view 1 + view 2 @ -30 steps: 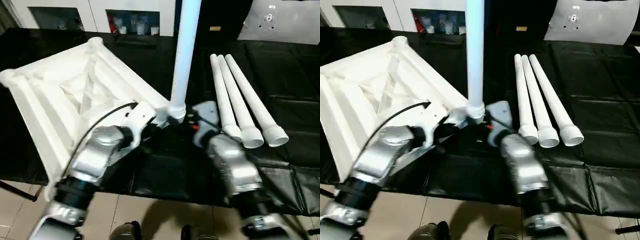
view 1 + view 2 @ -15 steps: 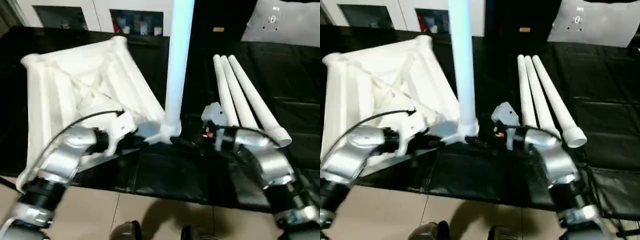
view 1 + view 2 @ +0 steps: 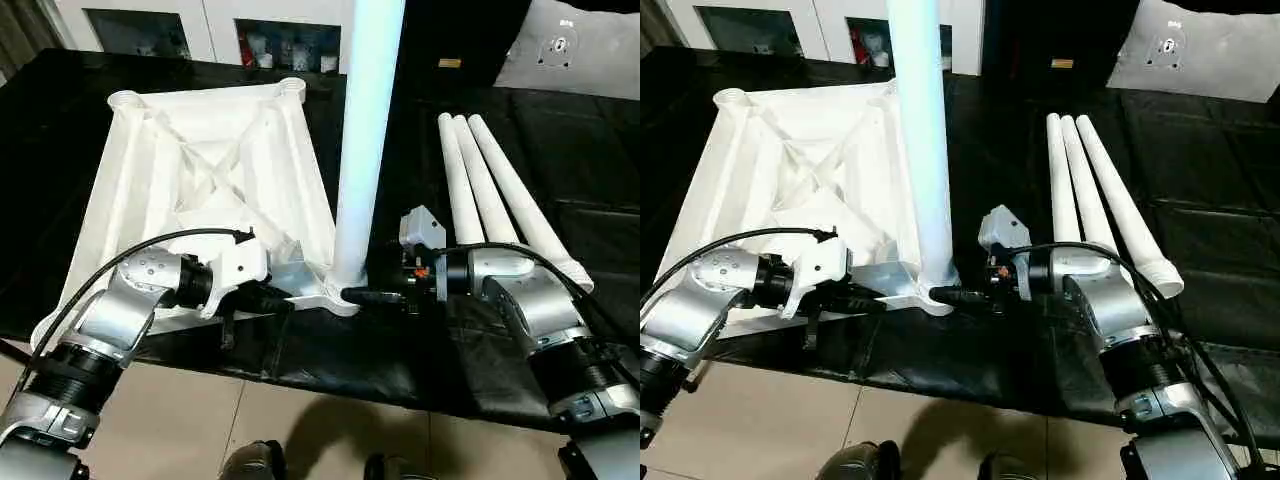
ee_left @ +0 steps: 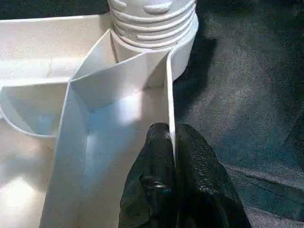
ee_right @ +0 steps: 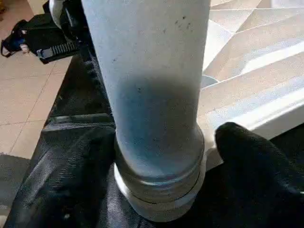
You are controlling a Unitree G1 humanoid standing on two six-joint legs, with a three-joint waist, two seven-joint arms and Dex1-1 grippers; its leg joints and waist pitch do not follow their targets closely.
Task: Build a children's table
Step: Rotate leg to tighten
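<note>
The children's table top (image 3: 200, 170) lies upside down on the left, ribbed underside up. One white leg (image 3: 365, 130) stands upright in its near right corner socket (image 3: 340, 298). Three more legs (image 3: 490, 190) lie side by side on the right. My left gripper (image 3: 275, 297) is shut on the top's thin rim wall (image 4: 168, 95) next to that socket. From the right, my right gripper (image 3: 368, 296) reaches in at the standing leg's base (image 5: 159, 190). Its fingers (image 5: 256, 161) sit on either side of the leg, open, with a small gap showing.
Everything rests on the black sheet-covered workbench (image 3: 560, 150), whose front edge (image 3: 330, 375) runs just below both grippers, with tiled floor beyond. Cabinets line the back, and a white board (image 3: 575, 50) leans at the back right.
The table top has swung round squarer to me with my left gripper on its rim. My right gripper has come in from the right around the standing leg's base.
</note>
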